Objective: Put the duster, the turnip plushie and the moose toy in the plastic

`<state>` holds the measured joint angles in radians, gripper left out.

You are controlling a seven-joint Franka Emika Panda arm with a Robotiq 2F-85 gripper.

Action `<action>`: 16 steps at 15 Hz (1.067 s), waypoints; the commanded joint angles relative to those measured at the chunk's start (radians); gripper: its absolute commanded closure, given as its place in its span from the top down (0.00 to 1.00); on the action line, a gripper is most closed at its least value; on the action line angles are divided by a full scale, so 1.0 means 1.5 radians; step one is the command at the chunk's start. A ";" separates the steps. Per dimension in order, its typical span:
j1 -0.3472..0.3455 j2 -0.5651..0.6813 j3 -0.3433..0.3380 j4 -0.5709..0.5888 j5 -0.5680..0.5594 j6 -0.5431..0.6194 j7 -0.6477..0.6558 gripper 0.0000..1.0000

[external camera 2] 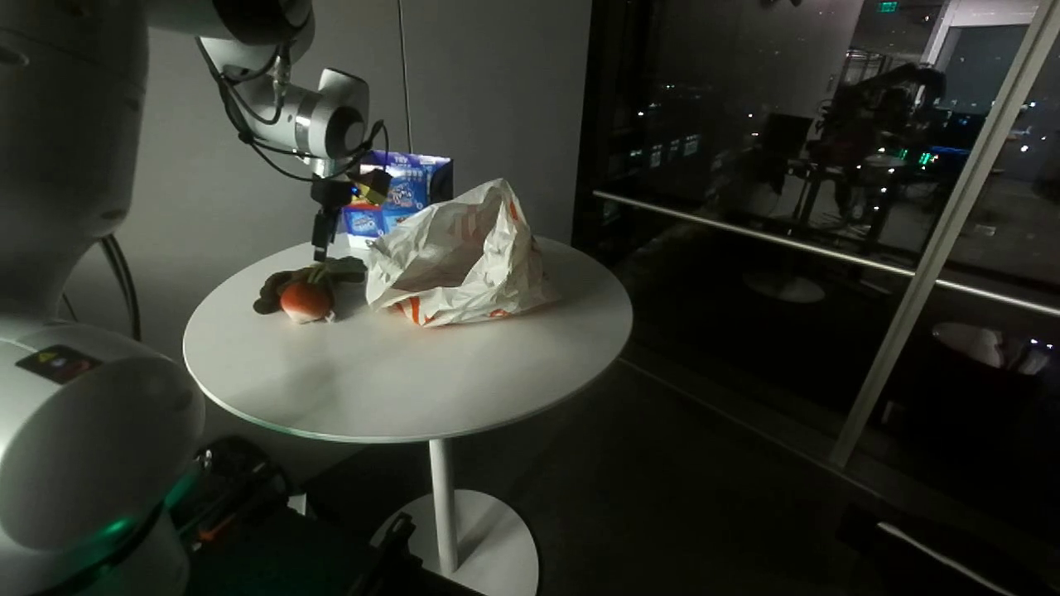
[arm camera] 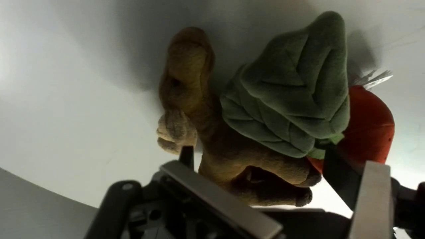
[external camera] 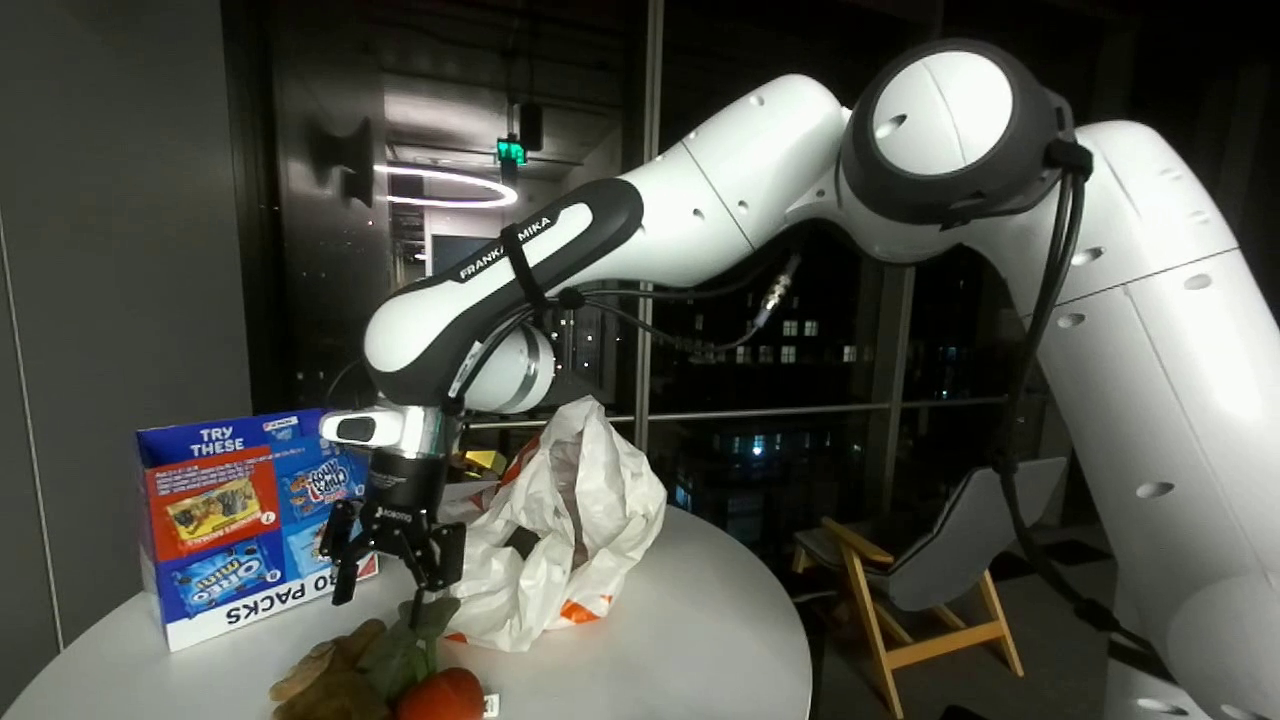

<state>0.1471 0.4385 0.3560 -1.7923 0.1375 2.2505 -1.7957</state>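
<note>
My gripper point(external camera: 385, 595): one; jaws spread wide, nothing held. Moose toy point(arm camera: 225, 146): one, brown, below it on the round table point(external camera 2: 397, 372); legs plain in the wrist view alone. Turnip plushie point(external camera 2: 306, 300): one, beside the moose; white bottom shown only in an exterior view. Plastic bag point(external camera 2: 530, 273): one, in both exterior views. Duster point(external camera: 521, 542): one, dark, partly showing among the bag's folds in an exterior view alone.

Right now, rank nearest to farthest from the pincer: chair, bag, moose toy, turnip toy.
In an exterior view:
1. Turnip toy and moose toy: too close to call, both just below the pincer.
2. Bag: to the pincer's right in the picture.
3. Chair: beyond the table, picture right.
</note>
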 commanded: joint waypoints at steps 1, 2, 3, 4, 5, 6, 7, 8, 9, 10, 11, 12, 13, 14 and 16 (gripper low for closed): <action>0.018 0.033 -0.018 0.064 -0.023 -0.105 0.021 1.00; 0.023 0.040 -0.023 0.076 -0.029 -0.130 0.031 1.00; 0.025 0.044 -0.027 0.083 -0.032 -0.157 0.036 1.00; 0.029 0.055 -0.032 0.097 -0.036 -0.184 0.044 1.00; 0.032 0.062 -0.034 0.107 -0.040 -0.203 0.047 1.00; 0.032 0.070 -0.034 0.118 -0.040 -0.223 0.046 1.00; 0.034 0.077 -0.034 0.128 -0.040 -0.240 0.046 1.00; 0.034 0.087 -0.033 0.138 -0.036 -0.254 0.042 1.00; 0.036 0.098 -0.036 0.149 -0.036 -0.263 0.047 1.00; 0.038 0.107 -0.036 0.156 -0.035 -0.270 0.049 1.00; 0.045 0.116 -0.043 0.160 -0.044 -0.255 0.065 1.00; 0.049 0.123 -0.048 0.163 -0.050 -0.246 0.080 1.00; 0.053 0.133 -0.052 0.170 -0.055 -0.240 0.096 1.00; 0.055 0.140 -0.055 0.175 -0.060 -0.237 0.110 1.00; 0.057 0.150 -0.058 0.184 -0.068 -0.238 0.132 1.00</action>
<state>0.2118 0.6243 0.2834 -1.5763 0.0598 1.8981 -1.6581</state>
